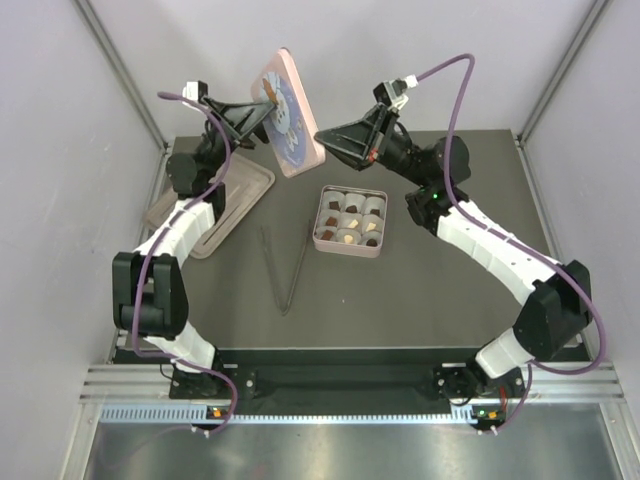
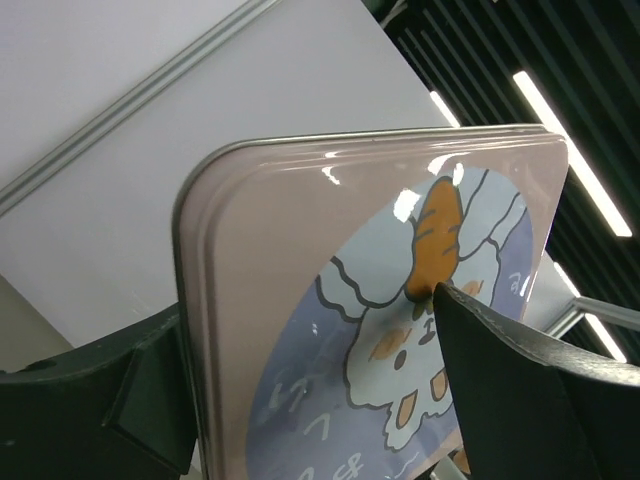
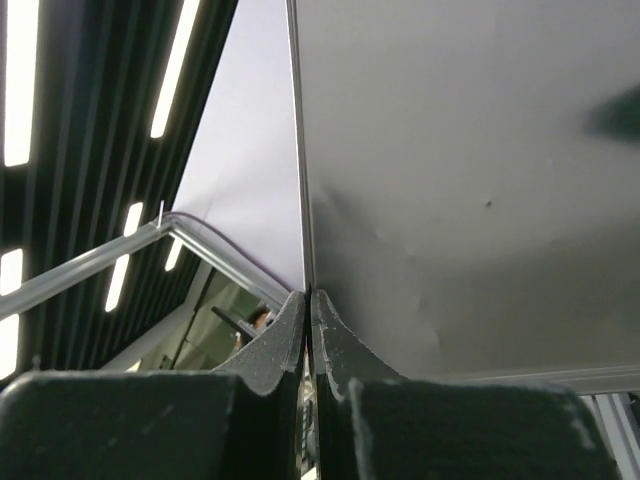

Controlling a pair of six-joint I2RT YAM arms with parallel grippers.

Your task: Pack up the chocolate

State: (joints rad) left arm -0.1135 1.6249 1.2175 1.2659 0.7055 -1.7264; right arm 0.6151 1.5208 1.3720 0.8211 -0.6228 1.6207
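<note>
— Left tool [image 1: 264, 103], seen from above?
— Up in the air, pinching one flat, glossy pink lid [image 1: 292, 125] with rounded corners, tilted on edge. Right tool [image 1: 320, 135] is pressed together, its tip just beside the lid's edge; touching or not, I cannot tell.
— The chocolate [image 1: 331, 209]?
— Tiny cubes, dark brown, lighter brown and cream, sitting in nine white paper cups [image 1: 375, 205], three by three, inside one square pinkish tin [image 1: 349, 252] on the dark matte tabletop [image 1: 430, 290]. One beige tray [image 1: 250, 190] lies left; two thin sticks [image 1: 298, 268] form a V.
— Left wrist?
— Black fingers [image 2: 520, 380] on either side of the lid; a rabbit and an orange carrot are printed on it, and its rim is metal.
— Right wrist?
— Grainy black fingers [image 3: 270, 350] meet tip to tip.
</note>
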